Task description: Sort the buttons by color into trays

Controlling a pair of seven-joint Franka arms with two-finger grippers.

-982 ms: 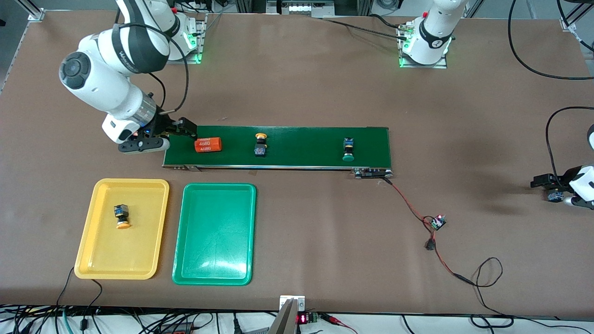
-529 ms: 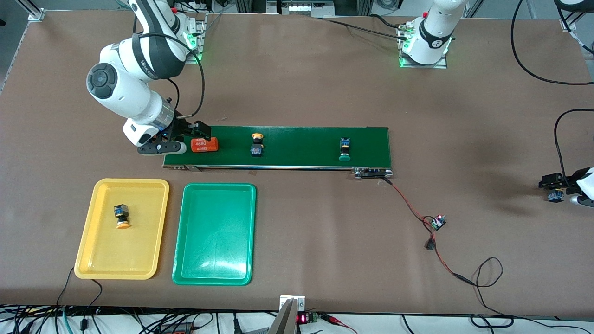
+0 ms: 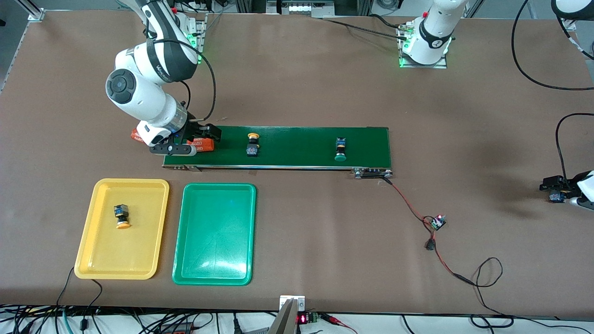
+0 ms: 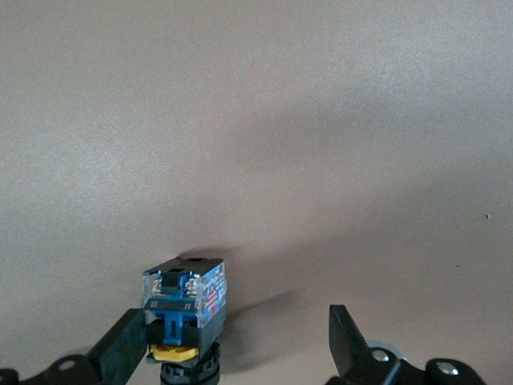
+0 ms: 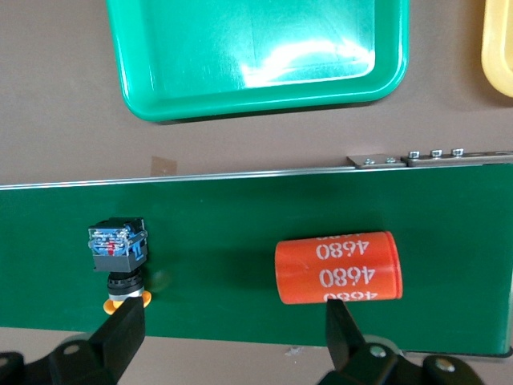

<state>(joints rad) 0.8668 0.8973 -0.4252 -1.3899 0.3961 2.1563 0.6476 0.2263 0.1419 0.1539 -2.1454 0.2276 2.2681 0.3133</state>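
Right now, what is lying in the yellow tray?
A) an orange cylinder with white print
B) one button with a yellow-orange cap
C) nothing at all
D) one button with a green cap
B: the front view shows a single yellow-capped button lying in the yellow tray, while the green tray beside it holds none.

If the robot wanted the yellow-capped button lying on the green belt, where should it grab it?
Probably by its boxy black-and-blue body, from straight above. The yellow-capped button lies on its side on the belt, so the body's flat sides suit the fingers of the open right hand; the round cap would likely slip.
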